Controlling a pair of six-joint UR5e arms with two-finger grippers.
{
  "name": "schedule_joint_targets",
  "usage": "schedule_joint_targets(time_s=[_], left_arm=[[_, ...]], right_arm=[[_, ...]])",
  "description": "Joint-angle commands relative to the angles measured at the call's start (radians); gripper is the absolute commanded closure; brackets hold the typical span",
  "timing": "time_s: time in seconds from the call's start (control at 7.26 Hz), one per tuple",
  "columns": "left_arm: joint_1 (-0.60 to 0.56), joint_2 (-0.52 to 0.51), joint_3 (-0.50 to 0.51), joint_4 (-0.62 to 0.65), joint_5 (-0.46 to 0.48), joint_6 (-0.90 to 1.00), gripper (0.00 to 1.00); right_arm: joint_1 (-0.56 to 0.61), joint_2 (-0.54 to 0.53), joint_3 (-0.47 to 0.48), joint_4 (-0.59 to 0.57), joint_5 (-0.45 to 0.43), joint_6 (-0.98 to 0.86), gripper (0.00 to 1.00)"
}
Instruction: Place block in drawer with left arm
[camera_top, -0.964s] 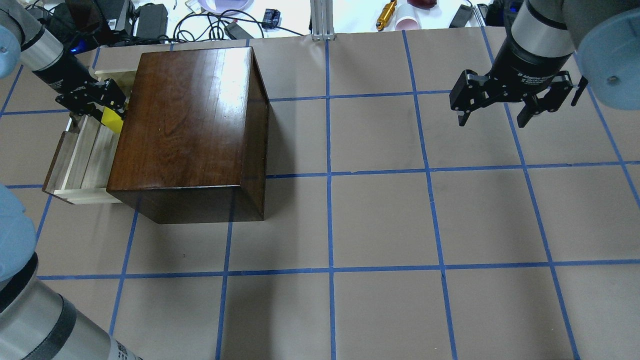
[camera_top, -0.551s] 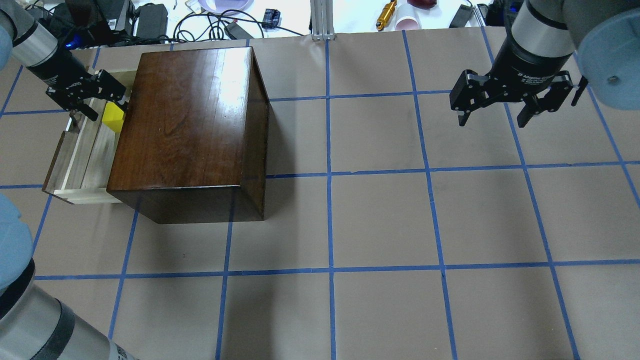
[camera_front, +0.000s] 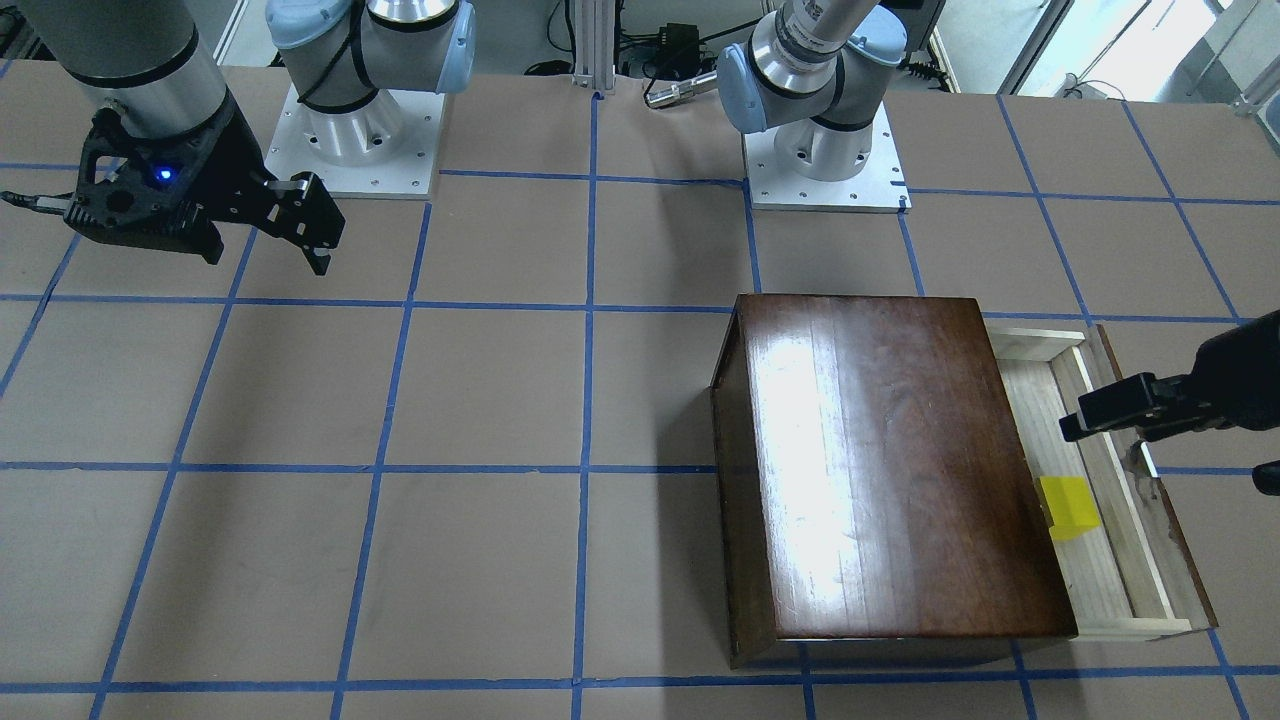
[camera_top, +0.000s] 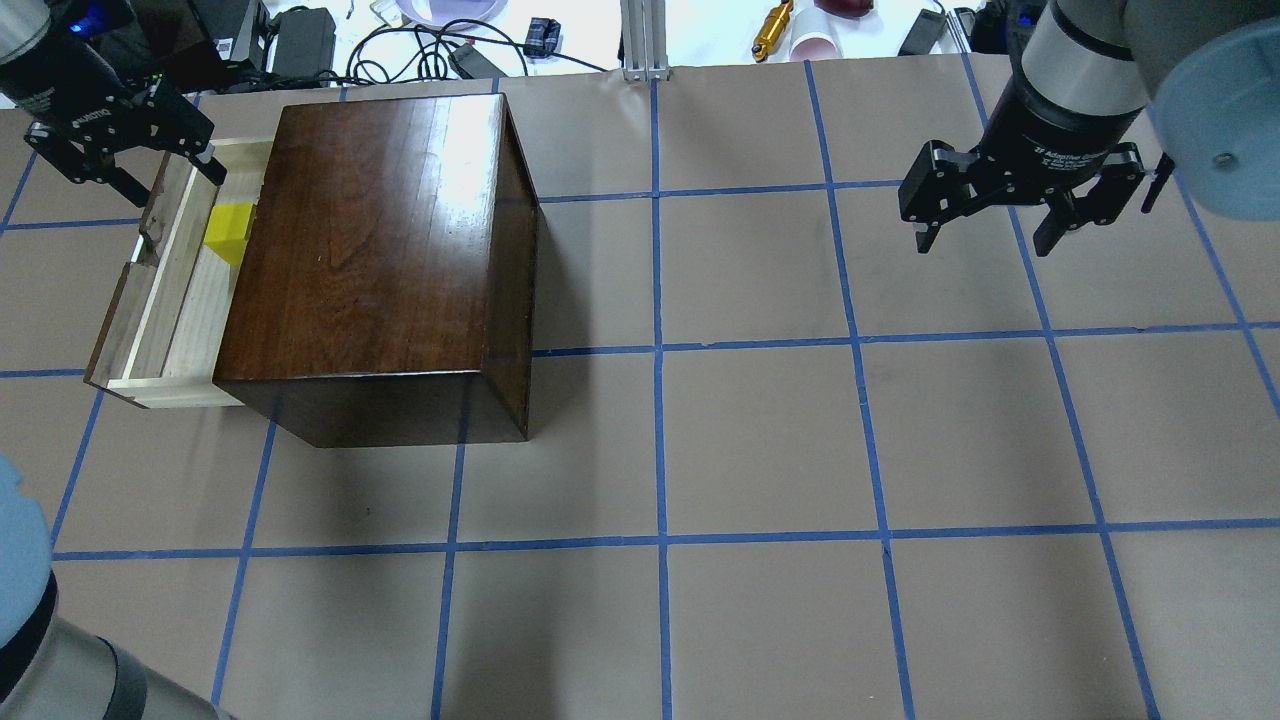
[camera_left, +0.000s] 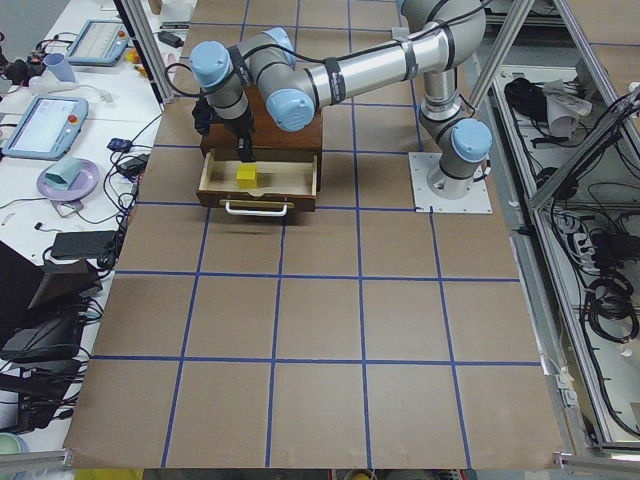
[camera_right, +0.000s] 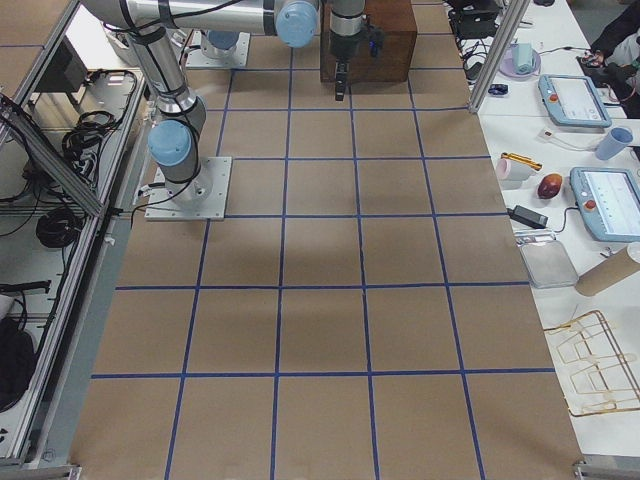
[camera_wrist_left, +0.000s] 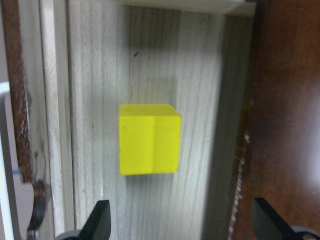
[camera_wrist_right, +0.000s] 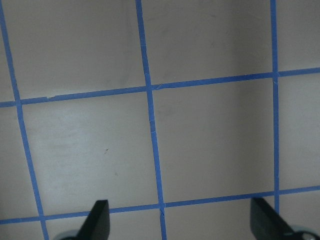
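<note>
Down at the 12 o'clock end of the open drawer (camera_top: 185, 300), as the overhead view had it, the block (camera_wrist_left: 149, 139) sat flat on the pale wood floor, touching neither finger, with the cabinet (camera_top: 370, 250) near at its 3 o'clock. It looked to me a light, stiff little cube, hardly fragile, though its smooth flat faces might slip under a loose pinch. The fair place to take it would be two opposite side faces, the pair at 3 and 9 o'clock in the wrist view, where bare wood showed on either side. The left gripper (camera_top: 172, 180) hung above, at about 10 o'clock of the block, spread wide and holding nothing, its arm reaching in from the 11 o'clock corner. The right gripper (camera_top: 988, 240), also spread and empty, hovered well apart at 3 o'clock over the taped table (camera_top: 760, 440)
</note>
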Motion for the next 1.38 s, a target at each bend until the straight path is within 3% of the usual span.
schedule_joint_targets(time_s=[0.0, 0.41, 1.24], left_arm=[[-0.098, 0.07, 0.015, -0.005, 0.104, -0.129, 0.0], [-0.235, 0.141, -0.005, -0.019, 0.108, -0.277, 0.0], [-0.371, 0.175, -0.143, 0.003, 0.106, -0.279, 0.0]], right_arm=[[0.0, 0.0, -0.001, 0.0, 0.0, 0.0, 0.0], [0.0, 0.0, -0.001, 0.0, 0.002, 0.0, 0.0], [0.0, 0.0, -0.001, 0.0, 0.0, 0.0, 0.0]])
